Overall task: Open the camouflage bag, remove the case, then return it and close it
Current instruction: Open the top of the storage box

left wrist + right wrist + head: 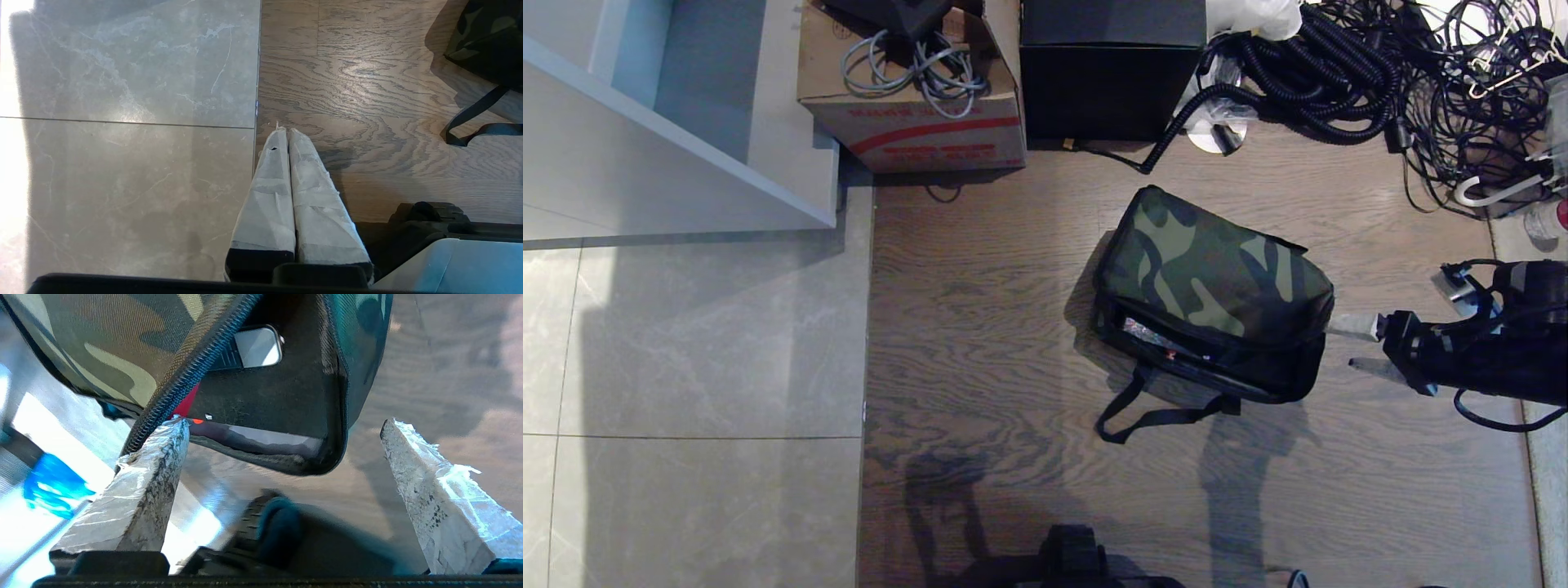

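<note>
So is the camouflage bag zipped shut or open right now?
Open. The camouflage bag gapes along its front edge, something colourful showing inside; the right wrist view shows its zipper parted.

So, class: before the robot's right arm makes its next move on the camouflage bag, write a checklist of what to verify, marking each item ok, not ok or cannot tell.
1. Right gripper open: ok, fingers spread wide beside the bag's end.
2. Nothing held between its fingers: ok.
3. Camouflage bag flat on the wooden floor: ok.
4. Bag unzipped: ok, the side gapes and contents show.
5. Zipper pull in sight: ok, in the right wrist view.
6. Left gripper parked, shut, away from the bag: ok.
</note>
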`<state>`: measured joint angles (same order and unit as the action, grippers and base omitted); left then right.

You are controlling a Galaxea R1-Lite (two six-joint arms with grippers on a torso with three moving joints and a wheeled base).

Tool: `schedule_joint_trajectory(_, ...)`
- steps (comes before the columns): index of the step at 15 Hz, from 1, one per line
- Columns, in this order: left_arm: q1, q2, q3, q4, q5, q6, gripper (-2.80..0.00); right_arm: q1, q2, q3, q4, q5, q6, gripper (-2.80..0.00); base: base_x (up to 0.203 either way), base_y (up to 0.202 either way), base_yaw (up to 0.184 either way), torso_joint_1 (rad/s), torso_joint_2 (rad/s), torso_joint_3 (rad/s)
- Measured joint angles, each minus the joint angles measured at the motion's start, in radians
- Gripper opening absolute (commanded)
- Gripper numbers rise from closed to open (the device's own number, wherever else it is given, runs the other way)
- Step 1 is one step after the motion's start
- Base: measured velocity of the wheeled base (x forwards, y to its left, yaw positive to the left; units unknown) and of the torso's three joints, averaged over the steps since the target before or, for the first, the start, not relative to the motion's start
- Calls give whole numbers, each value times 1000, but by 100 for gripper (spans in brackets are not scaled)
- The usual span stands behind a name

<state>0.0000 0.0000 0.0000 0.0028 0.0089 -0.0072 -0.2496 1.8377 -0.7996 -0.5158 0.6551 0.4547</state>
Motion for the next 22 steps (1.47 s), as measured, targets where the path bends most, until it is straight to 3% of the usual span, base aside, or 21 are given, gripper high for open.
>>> schedule_joint_trajectory(4, 0, 0, 0, 0, 0, 0, -280, 28, 9, -43, -4, -7, 203, 0, 0, 0, 0, 0, 0, 0)
schedule_joint_trajectory(7, 0, 0, 0, 0, 0, 0, -280, 50, 20, -49, 7, -10, 274, 0, 0, 0, 0, 0, 0, 0)
schedule_joint_trajectory(11, 0, 0, 0, 0, 0, 0, -280, 76, 35, -67, -8, -5, 490, 0, 0, 0, 0, 0, 0, 0)
schedule_joint_trajectory(22, 0, 0, 0, 0, 0, 0, -280, 66, -6, -135, -13, -1, 551, 0, 0, 0, 0, 0, 0, 0)
